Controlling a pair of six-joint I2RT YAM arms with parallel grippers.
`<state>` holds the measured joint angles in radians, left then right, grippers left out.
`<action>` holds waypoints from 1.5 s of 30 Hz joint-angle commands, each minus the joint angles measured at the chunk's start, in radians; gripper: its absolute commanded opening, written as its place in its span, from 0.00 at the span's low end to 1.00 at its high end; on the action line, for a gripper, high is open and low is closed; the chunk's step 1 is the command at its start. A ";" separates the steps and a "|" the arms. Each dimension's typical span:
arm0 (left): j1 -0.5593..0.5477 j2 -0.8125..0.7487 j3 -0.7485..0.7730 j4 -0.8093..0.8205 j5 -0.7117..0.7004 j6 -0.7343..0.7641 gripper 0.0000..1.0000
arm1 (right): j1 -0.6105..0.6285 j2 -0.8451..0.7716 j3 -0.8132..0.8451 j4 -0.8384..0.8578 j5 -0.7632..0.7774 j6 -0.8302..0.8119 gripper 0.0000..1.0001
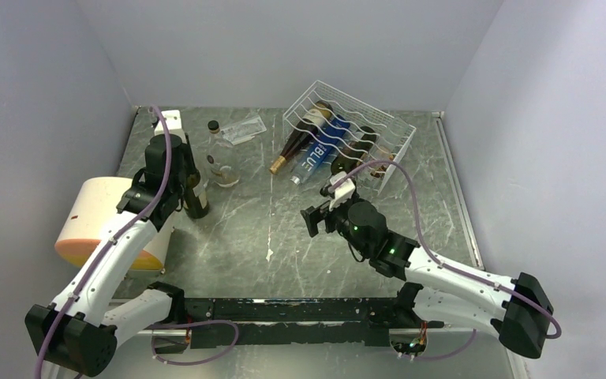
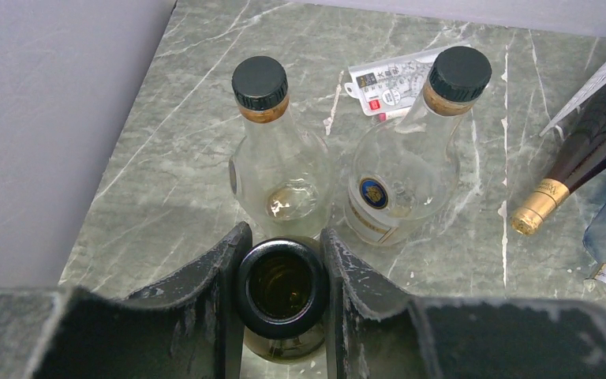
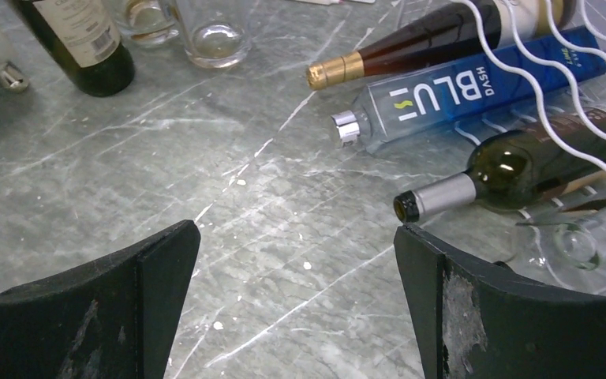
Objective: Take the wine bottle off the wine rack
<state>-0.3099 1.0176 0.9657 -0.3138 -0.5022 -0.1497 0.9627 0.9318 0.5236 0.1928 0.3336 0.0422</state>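
- The left claw (image 2: 282, 238) is clamped on the neck of a dark green bottle (image 2: 282, 288). The wrist view shows a finger pressed to each side of its uncapped mouth.
- That bottle stands upright on the counter (image 1: 245, 229) at the left, well apart from the wine rack (image 1: 371, 118). It is just beside two clear bottles (image 2: 280, 174) with black caps and near a cream cylinder (image 1: 99, 221).
- The rack sits toward the far right of the counter and is not empty. A gold-foiled wine bottle (image 3: 410, 47), a blue bottle (image 3: 473, 87) and a dark bottle with a silver neck (image 3: 505, 170) lie in its cradles, necks pointing out toward the arms.
- The right claw (image 3: 293, 237) hangs over bare counter with its jaws spread wide and nothing between them. It faces the rack, with the silver-necked bottle nearest to it.
- As I read it, one bottle is already off the rack and on the counter, so that part looks done. The left claw has yet to let go of it.
- If every wine bottle is meant to come off, most of the job is left. The two dark bottles in the rack are untouched, and the right claw looks placed to go for one. I can't tell which it would take.
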 commanded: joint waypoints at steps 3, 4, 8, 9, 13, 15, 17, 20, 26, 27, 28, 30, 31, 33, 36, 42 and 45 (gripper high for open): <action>0.011 -0.028 -0.005 0.084 -0.035 -0.001 0.31 | -0.040 0.007 0.087 -0.088 0.015 0.017 1.00; 0.012 -0.031 -0.014 0.085 -0.036 -0.002 0.36 | -0.046 0.013 0.099 -0.100 0.011 0.018 1.00; 0.012 -0.039 -0.028 0.089 -0.034 0.006 0.62 | -0.071 0.032 0.141 -0.132 -0.004 0.019 1.00; 0.012 -0.039 -0.027 0.086 -0.035 0.007 0.67 | -0.076 0.036 0.149 -0.139 -0.006 0.021 1.00; 0.012 -0.053 -0.016 0.073 -0.038 0.003 0.82 | -0.093 0.047 0.185 -0.168 -0.020 0.024 1.00; 0.012 -0.070 0.013 0.052 -0.018 -0.012 0.87 | -0.100 0.046 0.198 -0.190 -0.019 0.028 1.00; 0.012 -0.088 0.063 0.015 0.017 -0.029 0.91 | -0.106 0.037 0.203 -0.211 -0.002 0.036 1.00; 0.012 -0.132 0.143 -0.014 0.129 -0.046 0.93 | -0.118 0.014 0.190 -0.238 0.048 0.057 1.00; 0.012 -0.188 0.223 0.115 0.369 -0.113 0.89 | -0.208 -0.022 0.185 -0.337 0.117 0.179 1.00; 0.012 -0.193 0.220 0.161 0.408 -0.117 0.89 | -0.228 -0.023 0.194 -0.366 0.106 0.195 1.00; 0.012 -0.191 0.214 0.205 0.443 -0.123 0.89 | -0.253 -0.025 0.202 -0.388 0.101 0.215 1.00; 0.012 -0.179 0.198 0.295 0.509 -0.144 0.90 | -0.297 -0.023 0.219 -0.427 0.095 0.267 1.00; 0.013 -0.167 0.199 0.328 0.545 -0.160 0.90 | -0.320 -0.018 0.231 -0.449 0.082 0.287 1.00; 0.012 -0.130 0.216 0.367 0.646 -0.184 0.88 | -0.374 0.020 0.270 -0.511 0.057 0.325 1.00; 0.012 -0.077 0.225 0.407 0.819 -0.194 0.86 | -0.460 0.092 0.345 -0.585 -0.022 0.357 1.00; 0.012 -0.052 0.104 0.489 1.006 -0.154 0.86 | -0.580 0.209 0.439 -0.609 -0.079 0.544 1.00; 0.011 -0.038 0.081 0.464 1.016 -0.105 0.84 | -0.612 0.313 0.509 -0.647 -0.065 0.637 1.00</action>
<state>-0.3046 0.9764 1.0714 0.0864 0.3923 -0.3122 0.3901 1.1507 0.9504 -0.3893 0.2867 0.5171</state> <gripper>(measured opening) 0.850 0.997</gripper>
